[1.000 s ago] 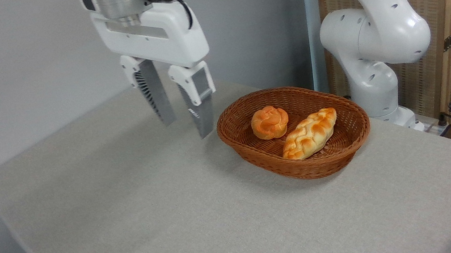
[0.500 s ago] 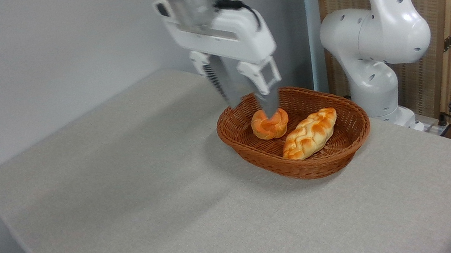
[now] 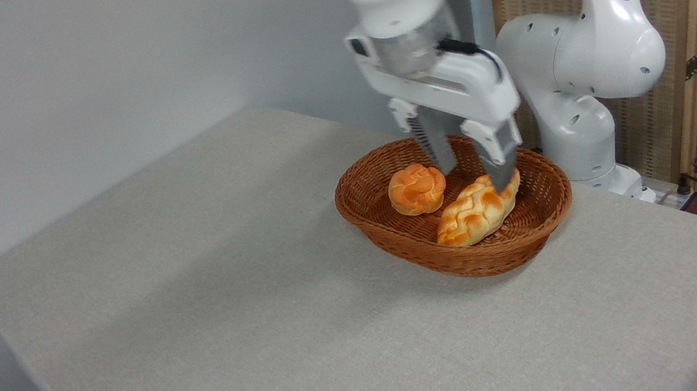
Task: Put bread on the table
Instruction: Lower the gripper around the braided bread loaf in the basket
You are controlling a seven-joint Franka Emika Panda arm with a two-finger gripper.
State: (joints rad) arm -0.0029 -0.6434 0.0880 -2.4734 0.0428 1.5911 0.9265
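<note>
The bread, a braided loaf, lies in the wicker basket, directly beneath the gripper. The gripper's fingers are spread apart and hold nothing; the right fingertip overlaps the loaf's upper end, though contact cannot be confirmed. A round bun sits just left of the left finger, beside the loaf. The basket rests on the table.

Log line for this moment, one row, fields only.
phase: reaching | gripper: open, over far end of bread | bread: in basket, not gripped | bun: in basket | table: no bread yet
</note>
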